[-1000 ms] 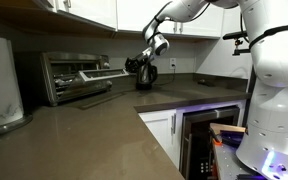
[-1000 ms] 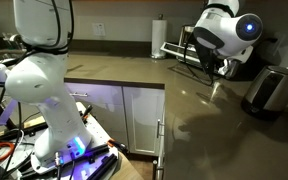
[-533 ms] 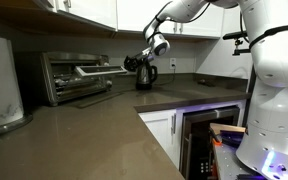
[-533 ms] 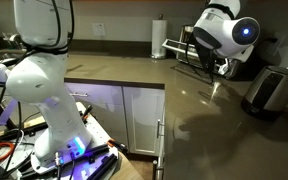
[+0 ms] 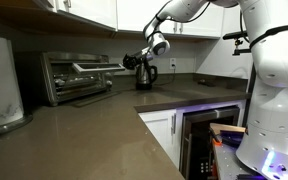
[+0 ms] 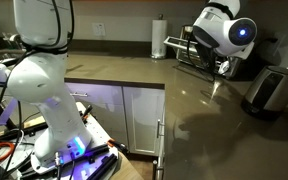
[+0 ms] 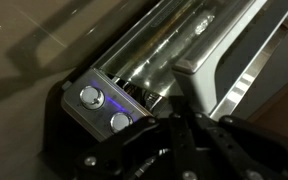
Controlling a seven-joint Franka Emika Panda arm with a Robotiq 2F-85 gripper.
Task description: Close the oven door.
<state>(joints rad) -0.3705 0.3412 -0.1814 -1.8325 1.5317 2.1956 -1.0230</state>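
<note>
Tool (image 5: 134, 63) of mine is touching the handle edge of the oven door (image 5: 96, 67); I cannot tell how wide its fingers are standing. The door is jutting out partway open, tilted up, from the toaster oven (image 5: 50, 80) on the tabletop (image 5: 94, 130).

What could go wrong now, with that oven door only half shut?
1. The door is half raised with the end effector at its outer edge; a slip could let it drop back open.
2. The oven seems to stand loose on the counter, so a hard push might shove it back.
3. The silver kettle stands close by; a swing might bump it.
</note>
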